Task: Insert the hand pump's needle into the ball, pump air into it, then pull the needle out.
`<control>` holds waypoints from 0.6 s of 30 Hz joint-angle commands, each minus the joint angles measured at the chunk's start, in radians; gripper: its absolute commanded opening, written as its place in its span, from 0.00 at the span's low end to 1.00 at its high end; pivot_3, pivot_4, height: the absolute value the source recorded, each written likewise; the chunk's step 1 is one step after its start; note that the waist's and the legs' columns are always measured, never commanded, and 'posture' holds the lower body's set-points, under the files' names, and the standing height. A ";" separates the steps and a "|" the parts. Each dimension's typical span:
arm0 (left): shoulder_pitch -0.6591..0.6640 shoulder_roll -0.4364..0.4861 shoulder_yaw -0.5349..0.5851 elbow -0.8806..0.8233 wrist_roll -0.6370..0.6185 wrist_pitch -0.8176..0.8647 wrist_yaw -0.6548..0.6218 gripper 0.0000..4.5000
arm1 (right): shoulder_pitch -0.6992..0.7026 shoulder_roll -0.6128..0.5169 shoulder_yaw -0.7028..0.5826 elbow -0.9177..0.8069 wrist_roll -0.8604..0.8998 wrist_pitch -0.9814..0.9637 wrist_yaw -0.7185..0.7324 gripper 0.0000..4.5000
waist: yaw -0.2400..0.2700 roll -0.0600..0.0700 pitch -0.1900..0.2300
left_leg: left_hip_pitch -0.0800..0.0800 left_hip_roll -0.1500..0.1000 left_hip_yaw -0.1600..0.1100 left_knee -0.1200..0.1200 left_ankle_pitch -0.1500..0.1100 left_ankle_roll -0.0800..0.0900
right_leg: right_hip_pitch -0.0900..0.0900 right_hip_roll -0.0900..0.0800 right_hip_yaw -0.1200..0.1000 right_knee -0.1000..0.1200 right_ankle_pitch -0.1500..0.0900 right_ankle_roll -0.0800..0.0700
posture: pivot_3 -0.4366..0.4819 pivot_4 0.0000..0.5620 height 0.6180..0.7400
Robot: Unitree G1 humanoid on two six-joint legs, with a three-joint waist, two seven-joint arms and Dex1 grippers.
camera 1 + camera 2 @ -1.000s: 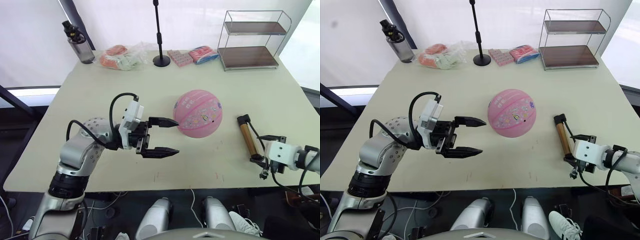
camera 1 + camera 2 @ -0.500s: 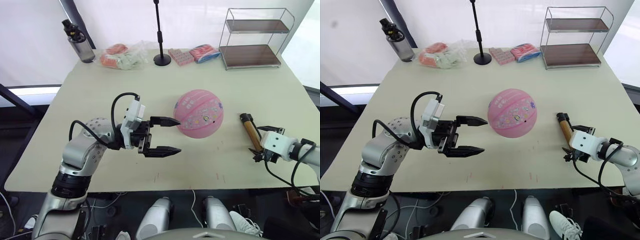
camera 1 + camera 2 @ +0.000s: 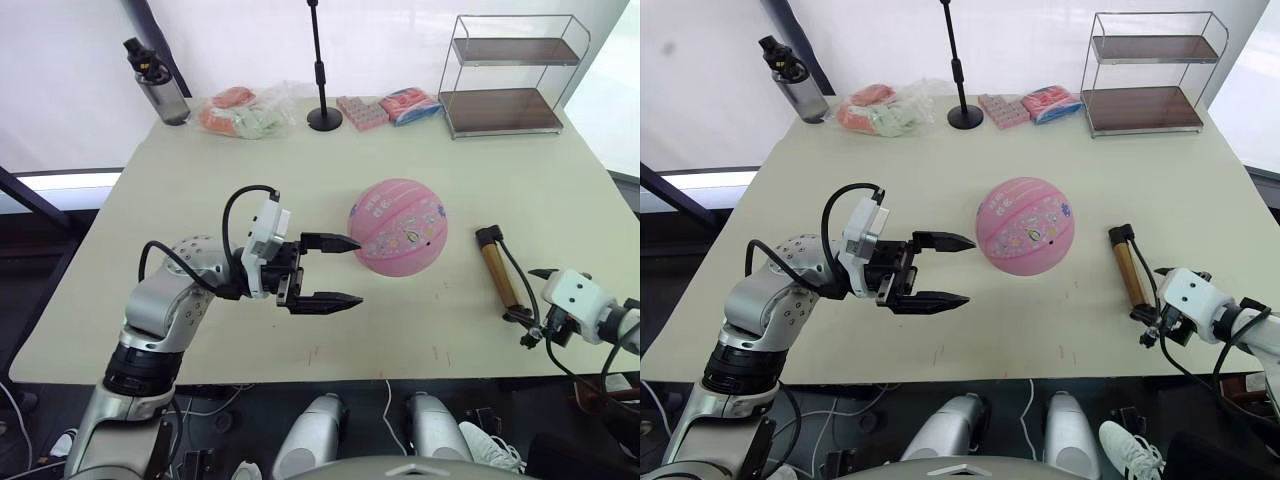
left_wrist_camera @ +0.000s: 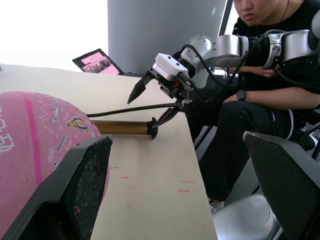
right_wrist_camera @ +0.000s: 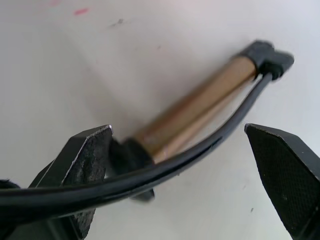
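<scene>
Both of my jaws stood released. My left gripper [image 3: 340, 270] hovered just beside the ball [image 3: 398, 226], which sat mid-bench [image 3: 200, 180]. My right gripper [image 4: 152, 97] hung at the near end of the hand pump [image 3: 497, 279], which lay right of the ball, its hose [image 5: 165, 167] between my fingers.

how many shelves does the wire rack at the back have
2: an upper shelf and a lower shelf, both wood-coloured, in the wire rack at the table's far right corner.
</scene>
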 commanded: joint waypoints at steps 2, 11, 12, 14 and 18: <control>-0.006 0.003 0.007 -0.012 -0.004 -0.011 -0.001 1.00 | 0.038 -0.055 -0.048 -0.045 -0.010 0.055 0.021 0.99 | -0.001 0.000 0.000 | 0.000 0.000 0.000 0.000 0.000 0.000 | 0.000 0.000 0.000 0.000 0.000 0.000 | 0.48 0.27 0.96; -0.002 -0.002 0.005 -0.011 -0.001 -0.016 0.003 1.00 | 0.079 -0.138 -0.041 -0.044 -0.086 0.102 0.029 0.99 | -0.001 0.000 0.000 | 0.000 0.000 0.001 0.000 0.000 0.000 | 0.000 0.000 0.000 0.000 0.000 0.000 | 0.48 0.27 0.96; -0.002 -0.003 0.005 -0.012 -0.001 -0.016 0.003 1.00 | 0.077 -0.136 -0.040 -0.043 -0.093 0.101 0.021 0.99 | -0.001 0.000 0.000 | 0.000 0.001 0.001 0.000 0.000 0.000 | 0.000 0.000 0.000 0.000 0.000 0.000 | 0.48 0.27 0.96; 0.000 -0.004 0.007 -0.012 -0.001 -0.016 0.004 1.00 | 0.064 -0.122 -0.047 -0.037 -0.102 0.100 -0.001 0.99 | -0.001 0.000 0.000 | 0.000 0.001 0.001 0.000 0.000 0.000 | 0.000 0.000 0.000 0.000 0.000 0.000 | 0.48 0.27 0.96; 0.007 0.000 0.016 -0.012 0.000 -0.018 0.005 1.00 | 0.050 -0.091 -0.079 -0.020 -0.104 0.083 -0.049 0.99 | 0.000 0.000 0.000 | 0.000 0.001 0.002 0.000 0.000 0.000 | 0.000 0.000 0.001 0.000 0.000 0.000 | 0.48 0.27 0.96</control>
